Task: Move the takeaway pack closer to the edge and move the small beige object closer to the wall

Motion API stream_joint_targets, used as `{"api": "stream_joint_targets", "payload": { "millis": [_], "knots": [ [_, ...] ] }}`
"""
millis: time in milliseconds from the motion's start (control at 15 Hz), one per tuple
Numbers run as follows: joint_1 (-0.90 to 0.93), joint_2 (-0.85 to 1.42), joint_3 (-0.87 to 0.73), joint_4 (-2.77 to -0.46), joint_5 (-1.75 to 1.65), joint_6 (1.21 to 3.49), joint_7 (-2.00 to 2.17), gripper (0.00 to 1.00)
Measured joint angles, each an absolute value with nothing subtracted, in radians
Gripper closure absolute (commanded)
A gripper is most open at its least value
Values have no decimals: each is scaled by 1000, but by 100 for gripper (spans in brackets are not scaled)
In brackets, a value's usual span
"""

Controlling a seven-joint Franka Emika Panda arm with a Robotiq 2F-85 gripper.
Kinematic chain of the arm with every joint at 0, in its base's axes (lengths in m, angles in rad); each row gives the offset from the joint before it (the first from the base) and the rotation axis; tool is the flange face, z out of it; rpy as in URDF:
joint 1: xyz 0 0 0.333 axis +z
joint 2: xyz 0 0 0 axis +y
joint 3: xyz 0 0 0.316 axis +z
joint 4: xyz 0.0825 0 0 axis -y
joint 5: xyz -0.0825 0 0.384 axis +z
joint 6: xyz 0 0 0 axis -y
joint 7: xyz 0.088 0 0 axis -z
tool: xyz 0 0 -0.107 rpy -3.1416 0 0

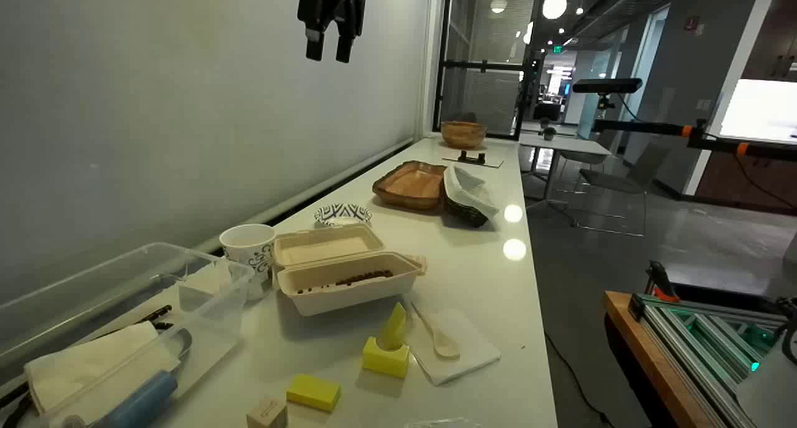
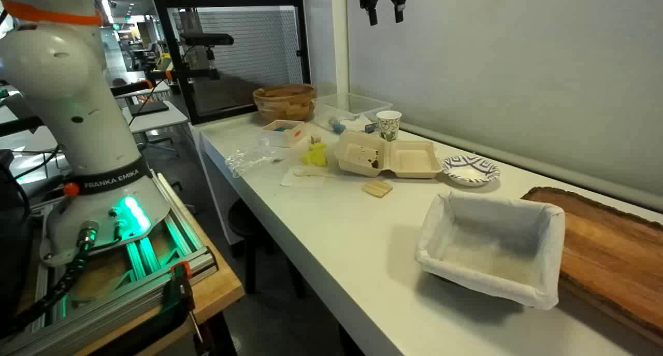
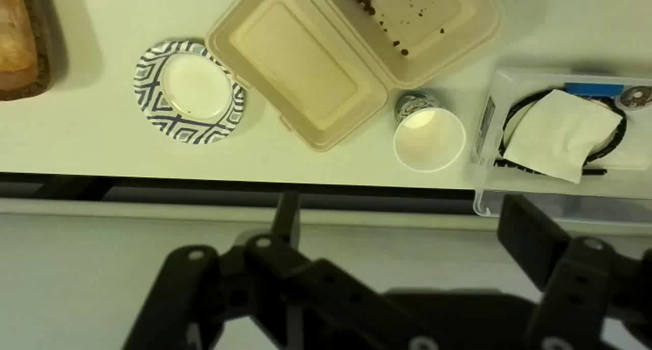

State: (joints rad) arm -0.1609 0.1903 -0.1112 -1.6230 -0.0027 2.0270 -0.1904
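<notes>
A black, two-fingered gripper point(image 1: 329, 52) hangs high above a long, glossy white bench point(image 1: 479, 278), near a large, smooth grey wall point(image 2: 518, 81). Its fingers are spread wide apart.

On the bench, a cream-beige, rectangular, shallow takeaway pack point(image 1: 356, 295) lies open, its lid folded back on the hinge. Small dark brown bits are scattered in its base. The pack is well apart from the bench's long, straight edge point(image 1: 540, 328). In an exterior view, a small, flattish, pale beige piece point(image 2: 377, 188) lies just beside the pack, well apart from the wall.

The wrist view shows a round white dish with a dark geometric pattern point(image 3: 196, 87) just beside the lid, and a white paper cup with dark scrollwork point(image 3: 429, 143) between the pack and a clear plastic bin point(image 3: 486, 156). Near the pack, a bright yellow block point(image 1: 386, 357) carries a pointed yellow piece point(image 1: 393, 328). Close by, a pale spoon point(image 1: 445, 345) rests on a flat white napkin point(image 1: 473, 353).
</notes>
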Motion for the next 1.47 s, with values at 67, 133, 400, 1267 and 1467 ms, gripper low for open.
{"api": "stream_joint_targets", "payload": {
  "millis": [67,133,400,1267,1467],
  "knots": [
    [-161,190,-111,-1623,-3,2027,-190,0],
    [-161,190,-111,-1623,-3,2027,-190,0],
    [-161,190,-111,-1623,-3,2027,-190,0],
    [-161,191,-110,-1622,-3,2027,-208,0],
    [-160,213,-91,-1623,-1,2027,-322,0]
  ]
}}
